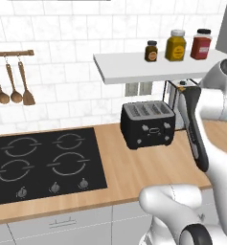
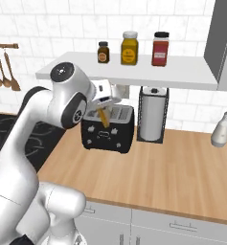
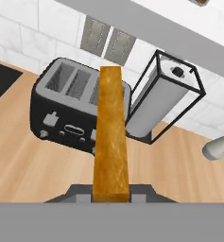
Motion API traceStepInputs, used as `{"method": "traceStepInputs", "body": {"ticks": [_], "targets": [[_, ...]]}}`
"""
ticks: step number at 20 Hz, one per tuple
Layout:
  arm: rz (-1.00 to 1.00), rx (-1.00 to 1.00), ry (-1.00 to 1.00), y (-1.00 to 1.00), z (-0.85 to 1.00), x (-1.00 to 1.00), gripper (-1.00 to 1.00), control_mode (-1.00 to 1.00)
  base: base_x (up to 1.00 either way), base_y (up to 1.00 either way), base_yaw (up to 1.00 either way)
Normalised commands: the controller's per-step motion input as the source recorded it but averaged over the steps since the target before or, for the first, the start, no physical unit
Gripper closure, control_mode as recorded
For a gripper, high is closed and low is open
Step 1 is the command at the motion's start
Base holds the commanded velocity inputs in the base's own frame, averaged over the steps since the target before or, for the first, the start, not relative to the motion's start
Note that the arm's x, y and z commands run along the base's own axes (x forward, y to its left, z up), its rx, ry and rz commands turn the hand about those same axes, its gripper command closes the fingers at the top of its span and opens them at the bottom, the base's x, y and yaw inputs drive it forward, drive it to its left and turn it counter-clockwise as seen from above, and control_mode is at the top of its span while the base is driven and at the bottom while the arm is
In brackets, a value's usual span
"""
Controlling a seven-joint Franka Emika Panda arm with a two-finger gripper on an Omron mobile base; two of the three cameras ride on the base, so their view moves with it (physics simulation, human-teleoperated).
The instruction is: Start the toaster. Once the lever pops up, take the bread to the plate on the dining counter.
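Hand view: claw (image 3: 111, 196) grips bread (image 3: 111, 137) edge-on | fingertips hidden | toaster (image 3: 68, 111) partly behind bread

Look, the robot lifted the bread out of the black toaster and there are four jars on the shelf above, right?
Not quite: the shelf carries three jars, as the right base view shows. The rest holds: the tool grips the bread above the black toaster.

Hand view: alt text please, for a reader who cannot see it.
A slice of bread, held edge-on in the jaws, hangs above a black toaster on a wooden counter. A paper towel roll in a wire holder stands beside the toaster.
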Motion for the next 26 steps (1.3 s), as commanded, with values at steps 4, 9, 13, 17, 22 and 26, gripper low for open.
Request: {"method": "traceStepInputs", "body": {"ticks": [4,9,13,17,22,26], "targets": [[0.00,0.02,-0.16,0.20,0.00,-0.65,1.00,-1.00,0.00,0.00,0.00],[-0.01,0.11,-0.22,0.71,-0.01,-0.53,1.00,-1.00,0.00,0.00,0.00],[-0.06,0.09,-0.08,0.38,-0.19,-0.44,1.00,-1.00,0.00,0.00,0.00],[-0.03,0.07,0.00,0.00,-0.17,-0.41,1.00,-1.00,0.00,0.00,0.00],[-0.01,0.02,0.00,0.00,-0.10,-0.38,1.00,-1.00,0.00,0.00,0.00],[0.00,0.00,0.00,0.00,0.00,-0.10,1.00,1.00,-0.38,0.00,0.00]]}}
